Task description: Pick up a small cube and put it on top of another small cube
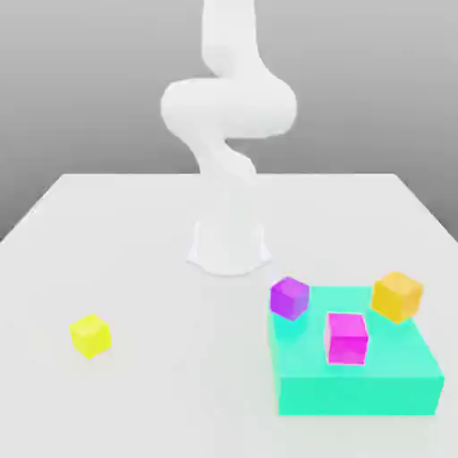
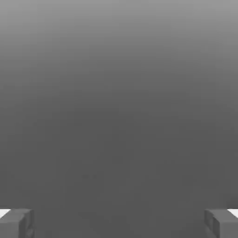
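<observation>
Grey fingertips: two pads (image 2: 16,224) of the gripper (image 2: 119,225) sit at opposite edges of the hand view, spread as wide as they go, with bare grey surface between them; nothing held, nothing touched.

White arm: (image 1: 228,116) rises from a round base (image 1: 229,249) in the middle of the table and curls upward out of the exterior view; the gripper end is beyond that view's top edge, so every item below lies lower than the pincer.

Pale table: (image 1: 134,268) broad white-grey top carrying all objects.

Turquoise block: (image 1: 358,380) large flat slab in front of the base, toward the exterior view's right; the bulkiest item on the table.

Orange-amber cube: (image 1: 397,296) at the slab's far right corner, tilted; whether it rests on the slab or just behind it cannot be told.

Magenta cube: (image 1: 346,337) upright on top of the slab, near its middle.

Purple cube: (image 1: 289,298) at the slab's far left corner, tilted on an edge.

Lemon-yellow small cube: (image 1: 89,335) alone on the table toward the exterior view's left, well apart from the slab and other cubes, with open table around it.

View difference: exterior view gives arm, table and cubes; hand view gives the fingertips over plain grey.
</observation>
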Action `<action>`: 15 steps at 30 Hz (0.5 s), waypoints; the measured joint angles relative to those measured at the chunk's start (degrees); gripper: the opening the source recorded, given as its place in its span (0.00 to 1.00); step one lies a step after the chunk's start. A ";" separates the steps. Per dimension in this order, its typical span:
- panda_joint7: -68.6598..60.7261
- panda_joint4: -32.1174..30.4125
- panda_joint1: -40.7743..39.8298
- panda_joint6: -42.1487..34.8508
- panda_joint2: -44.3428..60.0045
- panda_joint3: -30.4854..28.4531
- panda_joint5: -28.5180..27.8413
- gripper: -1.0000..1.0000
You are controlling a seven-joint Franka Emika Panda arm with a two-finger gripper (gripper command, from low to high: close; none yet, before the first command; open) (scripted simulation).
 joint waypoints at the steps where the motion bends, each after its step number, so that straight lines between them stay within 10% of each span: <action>1: 0.64 -1.43 -1.34 1.52 2.24 -0.41 -0.78 0.50; 15: 4.95 -20.24 -16.55 21.68 32.06 -11.42 -5.33 0.50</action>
